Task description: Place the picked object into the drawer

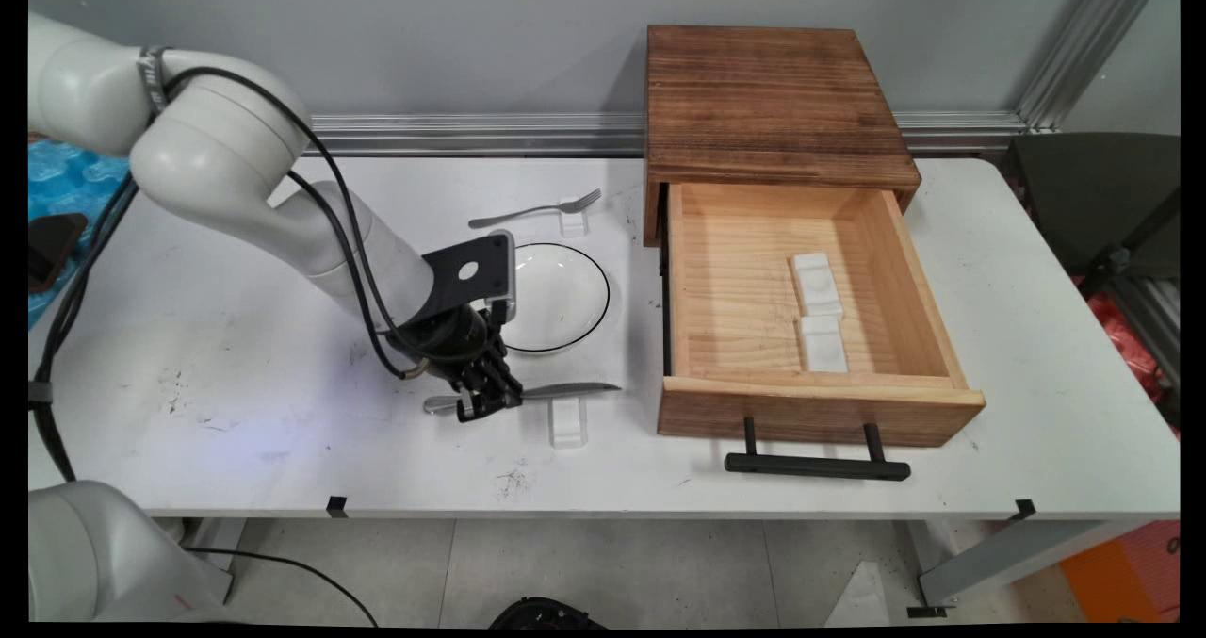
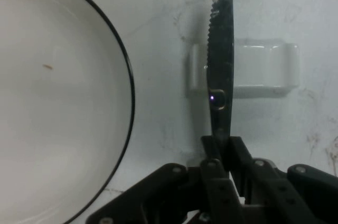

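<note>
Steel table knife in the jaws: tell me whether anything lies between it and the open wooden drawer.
Nothing visible does. The gripper grips the serrated steel knife over a white rest; bare table separates it from the pale wooden drawer. The black-rimmed white plate sits aside.

No words, numbers or signs can be read here. A grey band [image 1: 151, 80] on the arm has letters, but they are too small to tell.

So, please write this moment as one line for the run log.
end effector: shut on knife | knife: blade across white rest | plate: beside | drawer: open
</note>
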